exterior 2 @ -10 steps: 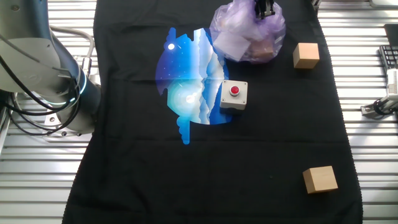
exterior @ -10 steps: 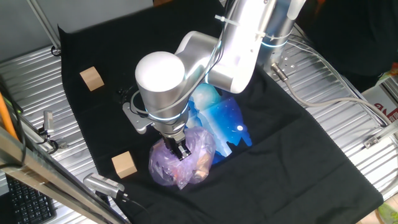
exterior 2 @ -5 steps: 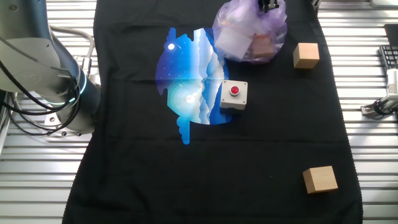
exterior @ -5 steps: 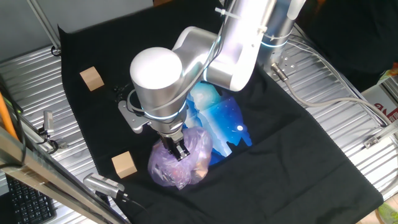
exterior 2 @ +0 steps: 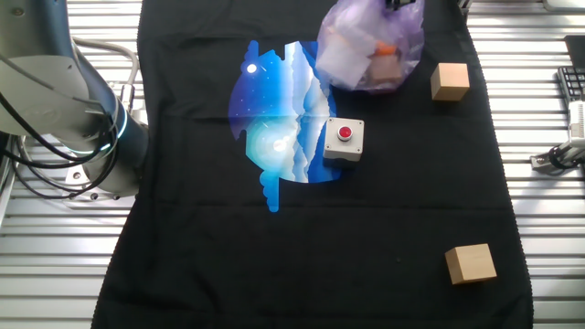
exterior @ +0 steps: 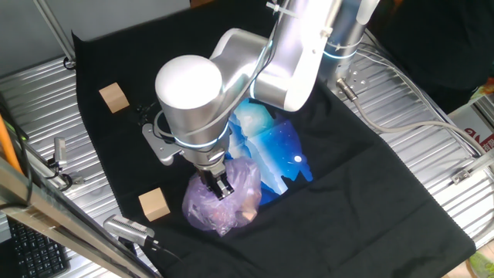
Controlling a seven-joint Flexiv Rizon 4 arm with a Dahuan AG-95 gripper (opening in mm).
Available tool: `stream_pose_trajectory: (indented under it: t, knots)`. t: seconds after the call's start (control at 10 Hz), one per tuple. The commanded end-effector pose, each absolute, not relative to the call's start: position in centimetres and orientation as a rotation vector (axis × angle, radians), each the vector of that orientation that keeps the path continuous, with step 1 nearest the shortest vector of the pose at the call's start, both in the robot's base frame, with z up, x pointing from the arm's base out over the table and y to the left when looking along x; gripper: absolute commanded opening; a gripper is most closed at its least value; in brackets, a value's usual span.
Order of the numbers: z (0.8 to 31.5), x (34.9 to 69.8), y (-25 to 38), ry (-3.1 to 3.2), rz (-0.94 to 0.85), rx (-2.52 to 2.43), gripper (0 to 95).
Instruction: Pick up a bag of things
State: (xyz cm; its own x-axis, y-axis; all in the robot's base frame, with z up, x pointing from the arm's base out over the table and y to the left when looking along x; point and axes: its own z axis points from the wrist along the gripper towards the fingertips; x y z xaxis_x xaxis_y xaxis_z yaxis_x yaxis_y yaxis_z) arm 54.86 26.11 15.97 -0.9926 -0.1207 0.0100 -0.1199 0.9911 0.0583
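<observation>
The pale-purple translucent bag (exterior: 231, 207) bulges with pinkish and orange items inside, near the front edge of the black cloth. It also shows at the top of the other fixed view (exterior 2: 370, 53). My gripper (exterior: 218, 188) points straight down and is shut on the bag's gathered top. In the other fixed view only the gripper's tip (exterior 2: 402, 4) shows at the frame's top edge. The bag hangs from the fingers, and I cannot tell whether its bottom touches the cloth.
A blue-and-white printed picture lies flat beside the purple bag. A grey box with a red button (exterior 2: 344, 139) sits at its edge. Two wooden cubes (exterior 2: 450, 80) (exterior 2: 471, 263) rest on the black cloth (exterior 2: 228, 274). Metal table slats surround the cloth.
The gripper and the arm have risen a little, pulling the purple bag up and stretching it; in the other fixed view the bag has shifted toward the top edge.
</observation>
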Motion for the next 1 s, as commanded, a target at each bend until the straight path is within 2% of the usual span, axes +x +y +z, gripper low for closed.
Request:
stream_pose_trajectory:
  t: [0.1,1.0]
  knots:
    - [16.9,55.0,25.7,-3.111,-0.095,0.194,0.0]
    - [21.2,56.1,24.6,-3.097,-0.095,0.184,0.0]
